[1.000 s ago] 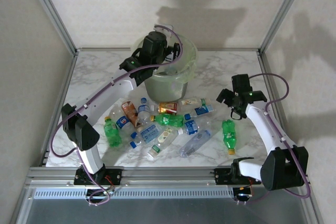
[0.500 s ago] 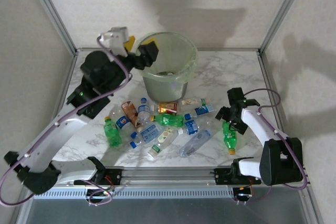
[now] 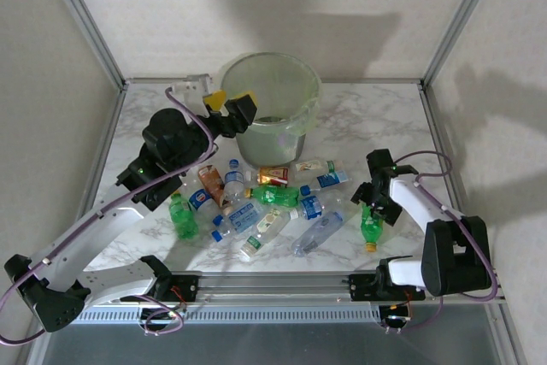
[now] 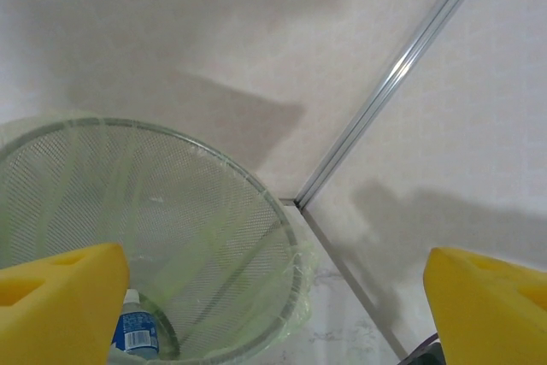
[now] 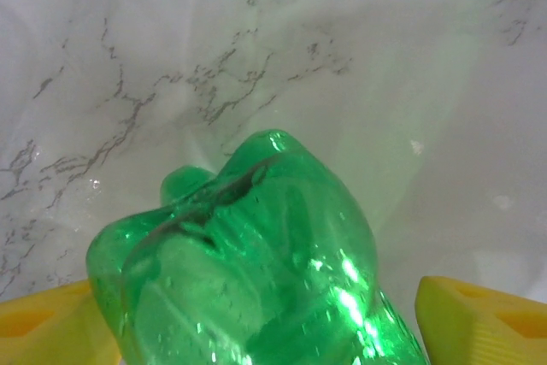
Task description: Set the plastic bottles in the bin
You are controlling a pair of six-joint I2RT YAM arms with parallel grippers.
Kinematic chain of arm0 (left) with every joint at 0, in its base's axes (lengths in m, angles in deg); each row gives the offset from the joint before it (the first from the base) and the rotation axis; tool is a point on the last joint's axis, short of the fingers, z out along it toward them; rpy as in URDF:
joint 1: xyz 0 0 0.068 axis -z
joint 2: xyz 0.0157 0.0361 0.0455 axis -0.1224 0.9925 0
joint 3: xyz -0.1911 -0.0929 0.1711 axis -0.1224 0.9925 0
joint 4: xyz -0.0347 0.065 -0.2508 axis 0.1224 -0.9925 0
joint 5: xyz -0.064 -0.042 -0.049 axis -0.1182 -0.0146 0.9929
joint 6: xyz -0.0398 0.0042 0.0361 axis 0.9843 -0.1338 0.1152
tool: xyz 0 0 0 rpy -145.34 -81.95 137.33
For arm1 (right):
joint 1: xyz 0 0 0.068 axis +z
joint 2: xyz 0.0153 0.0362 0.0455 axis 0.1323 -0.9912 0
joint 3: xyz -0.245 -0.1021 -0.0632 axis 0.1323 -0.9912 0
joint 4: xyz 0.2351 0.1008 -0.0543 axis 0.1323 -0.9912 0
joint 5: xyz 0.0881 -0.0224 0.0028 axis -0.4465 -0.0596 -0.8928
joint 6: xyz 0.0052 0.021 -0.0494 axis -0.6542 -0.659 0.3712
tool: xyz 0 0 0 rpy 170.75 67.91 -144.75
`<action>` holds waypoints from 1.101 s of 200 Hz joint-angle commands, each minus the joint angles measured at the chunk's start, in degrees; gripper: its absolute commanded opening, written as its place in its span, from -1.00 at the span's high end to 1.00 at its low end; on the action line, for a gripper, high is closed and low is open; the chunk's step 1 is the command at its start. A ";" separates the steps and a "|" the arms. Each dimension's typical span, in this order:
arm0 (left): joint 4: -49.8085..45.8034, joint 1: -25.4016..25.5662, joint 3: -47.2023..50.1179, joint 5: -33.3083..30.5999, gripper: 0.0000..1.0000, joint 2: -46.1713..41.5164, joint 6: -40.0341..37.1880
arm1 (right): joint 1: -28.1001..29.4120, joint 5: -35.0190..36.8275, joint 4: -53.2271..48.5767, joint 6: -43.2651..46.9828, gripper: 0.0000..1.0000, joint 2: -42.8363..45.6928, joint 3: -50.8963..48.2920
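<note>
The pale-green bin point(image 3: 291, 100) with a liner bag stands at the back centre. One bottle with a blue label point(image 4: 137, 331) lies at its bottom. My left gripper point(image 3: 229, 108) hangs open beside the bin's left rim point(image 4: 256, 203), with nothing between its yellow pads point(image 4: 60, 305). Several plastic bottles point(image 3: 265, 198) lie heaped in front of the bin. A green bottle point(image 3: 370, 228) lies apart on the right. My right gripper point(image 3: 373, 203) is down over this green bottle point(image 5: 248, 271) and open; the left pad point(image 5: 43, 322) is against it and a gap shows at the right pad point(image 5: 487, 314).
A second green bottle point(image 3: 181, 215) lies at the left edge of the heap. Metal frame posts point(image 3: 85, 23) and white walls enclose the marble table point(image 3: 376, 117). A frame rail point(image 4: 385, 83) runs behind the bin.
My left arm has drawn back from above the bin to its left side, gripper open. My right gripper has dropped from the right-hand table area onto the lone green bottle.
</note>
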 commanded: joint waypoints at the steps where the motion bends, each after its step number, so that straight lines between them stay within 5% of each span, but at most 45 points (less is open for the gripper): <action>1: 0.92 -0.58 1.02 1.38 -0.78 -0.32 1.33 | 0.39 0.70 1.26 -1.29 -0.67 -1.61 -0.71; 79: 1.85 -1.89 3.50 1.19 -0.78 -0.76 2.49 | 0.39 2.62 3.53 -1.84 -0.34 -4.48 -1.24; 154: 0.53 -2.12 4.79 0.58 -0.78 -3.31 3.64 | 0.50 5.40 -0.19 -3.57 -0.18 4.91 0.87; 220: 0.00 -2.85 3.64 2.95 -0.78 -2.60 6.11 | 3.93 2.03 1.19 -2.61 -0.17 14.99 16.98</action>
